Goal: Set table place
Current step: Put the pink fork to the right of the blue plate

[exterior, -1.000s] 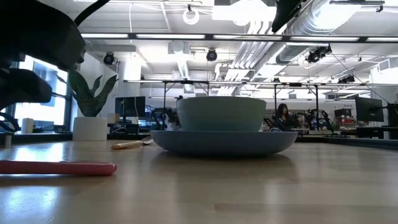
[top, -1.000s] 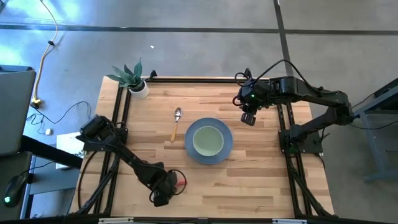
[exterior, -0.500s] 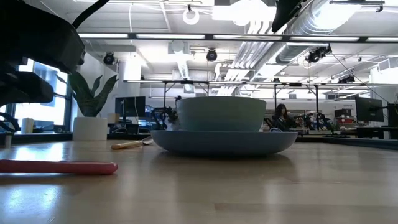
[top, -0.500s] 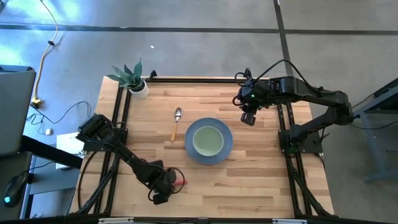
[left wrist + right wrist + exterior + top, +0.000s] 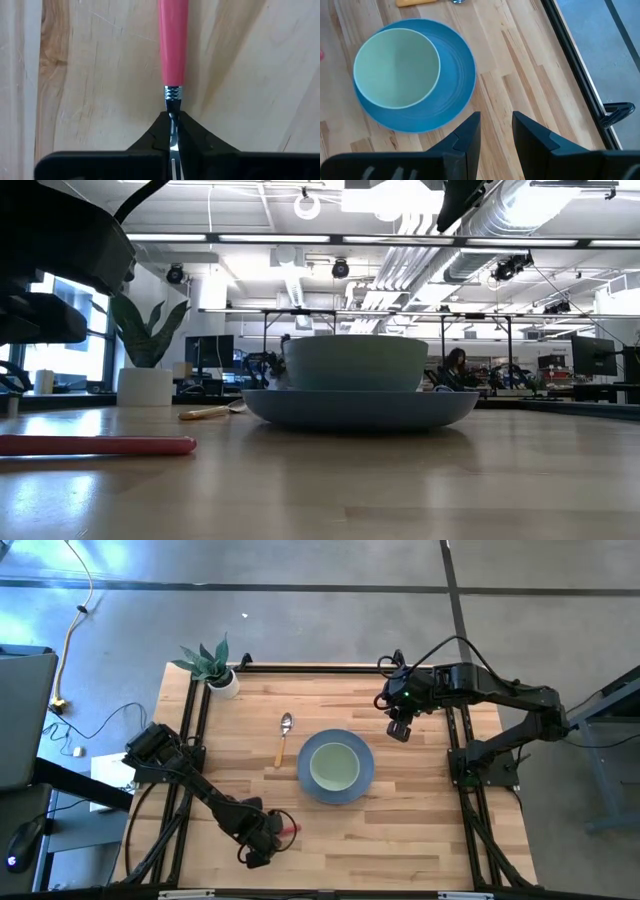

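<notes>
The left end effector [image 5: 172,142], low over the near tabletop [image 5: 420,830], was clenched on the metal neck of a pink-handled utensil [image 5: 172,45]; so thin a grip might let it swivel or slip. The right end effector [image 5: 495,131] hung released beyond the blue plate [image 5: 452,85] and green bowl [image 5: 396,67]. Since a second ago the utensil's handle had slid slightly toward the plate, the rest unchanged

text: none legible | labels: none | brands: none | numbers: none | signs: none readable in any view, including the room beyond the surface [image 5: 420,790]
</notes>
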Controlling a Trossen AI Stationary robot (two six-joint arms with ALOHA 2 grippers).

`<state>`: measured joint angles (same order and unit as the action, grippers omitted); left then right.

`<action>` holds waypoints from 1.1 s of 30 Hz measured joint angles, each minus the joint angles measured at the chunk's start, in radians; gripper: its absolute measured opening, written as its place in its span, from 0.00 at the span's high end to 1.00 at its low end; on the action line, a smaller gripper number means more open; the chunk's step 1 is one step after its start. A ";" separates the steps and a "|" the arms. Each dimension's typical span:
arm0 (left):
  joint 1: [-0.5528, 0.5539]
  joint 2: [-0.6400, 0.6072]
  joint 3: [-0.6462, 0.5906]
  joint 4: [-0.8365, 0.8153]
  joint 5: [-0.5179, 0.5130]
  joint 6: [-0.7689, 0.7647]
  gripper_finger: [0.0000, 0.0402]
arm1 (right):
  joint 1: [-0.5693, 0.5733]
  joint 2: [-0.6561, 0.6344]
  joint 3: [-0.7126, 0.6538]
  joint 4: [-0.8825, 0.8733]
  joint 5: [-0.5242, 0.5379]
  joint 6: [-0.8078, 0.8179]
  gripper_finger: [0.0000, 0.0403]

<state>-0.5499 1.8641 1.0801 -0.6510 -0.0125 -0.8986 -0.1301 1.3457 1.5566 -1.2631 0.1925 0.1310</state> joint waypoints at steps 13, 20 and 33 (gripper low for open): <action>0.000 0.000 0.000 0.000 0.001 0.006 0.99 | 0.000 0.000 0.000 0.000 0.000 0.001 0.74; 0.000 0.001 0.000 0.003 0.001 0.005 0.86 | 0.000 0.000 0.000 0.005 0.000 0.000 0.74; 0.019 0.002 0.000 0.015 0.001 0.050 0.71 | 0.000 0.000 0.000 0.012 0.000 0.000 0.74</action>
<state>-0.5310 1.8656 1.0805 -0.6362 -0.0119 -0.8489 -0.1299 1.3457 1.5566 -1.2508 0.1925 0.1310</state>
